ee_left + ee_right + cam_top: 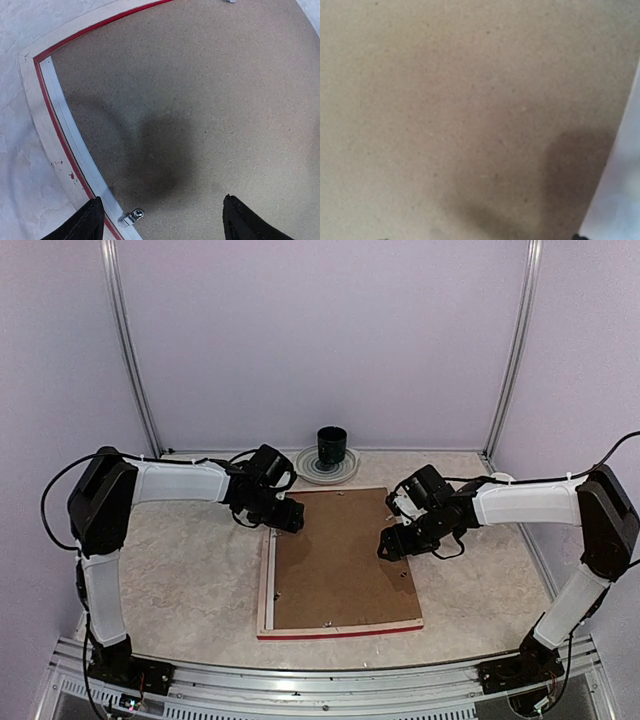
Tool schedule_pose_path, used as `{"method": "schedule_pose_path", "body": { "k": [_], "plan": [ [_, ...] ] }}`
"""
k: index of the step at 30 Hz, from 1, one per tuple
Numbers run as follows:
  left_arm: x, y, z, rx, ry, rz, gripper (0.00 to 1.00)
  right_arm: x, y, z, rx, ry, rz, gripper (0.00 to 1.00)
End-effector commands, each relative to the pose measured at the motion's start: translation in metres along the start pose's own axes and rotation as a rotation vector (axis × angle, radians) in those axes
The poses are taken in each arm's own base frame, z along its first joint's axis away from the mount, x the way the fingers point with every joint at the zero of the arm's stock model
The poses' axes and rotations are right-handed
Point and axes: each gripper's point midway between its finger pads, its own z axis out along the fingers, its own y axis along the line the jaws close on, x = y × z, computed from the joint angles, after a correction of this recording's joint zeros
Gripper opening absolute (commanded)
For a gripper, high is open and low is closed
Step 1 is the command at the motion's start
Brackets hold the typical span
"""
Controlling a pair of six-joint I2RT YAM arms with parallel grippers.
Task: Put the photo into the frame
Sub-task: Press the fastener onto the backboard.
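Pale marbled table (190,575) bears the frame (266,585) face down and a plate (346,472) behind it

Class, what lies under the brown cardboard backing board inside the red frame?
Only the brown cardboard backing board shows, lying within the pale wood frame with red edges. Whatever lies beneath it is covered and cannot be seen.

Left arm (180,481) bent inward, jaws wide, right arm (525,502) mirrored, jaws wide
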Motion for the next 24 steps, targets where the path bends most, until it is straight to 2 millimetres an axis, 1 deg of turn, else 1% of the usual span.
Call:
{"method": "schedule_pose_path", "body": {
  "k": [1,6,12,16,19,22,24],
  "plan": [
    [-0.005,0.007,0.002,-0.040,0.008,0.050,0.80,0.001,-0.002,-0.003,0.006,-0.011,0.011,0.78],
    [0.005,0.004,0.010,-0.019,0.047,0.060,0.80,0.001,-0.001,-0.002,0.002,-0.010,0.015,0.78],
    [0.015,0.000,0.014,0.003,0.088,0.044,0.80,0.002,-0.002,-0.002,0.004,-0.008,0.014,0.78],
    [0.023,0.003,0.017,-0.004,0.117,0.035,0.80,0.001,-0.002,-0.003,0.006,-0.011,0.012,0.78],
    [0.024,0.003,0.016,-0.006,0.122,0.030,0.80,0.001,-0.002,-0.003,0.006,-0.009,0.012,0.78],
    [0.027,-0.004,0.014,0.034,0.137,0.035,0.80,0.001,-0.002,-0.003,0.005,-0.007,0.010,0.78],
    [0.026,-0.005,0.013,0.042,0.140,0.036,0.80,-0.001,-0.001,-0.003,0.004,-0.009,0.011,0.78]
  ]
}}
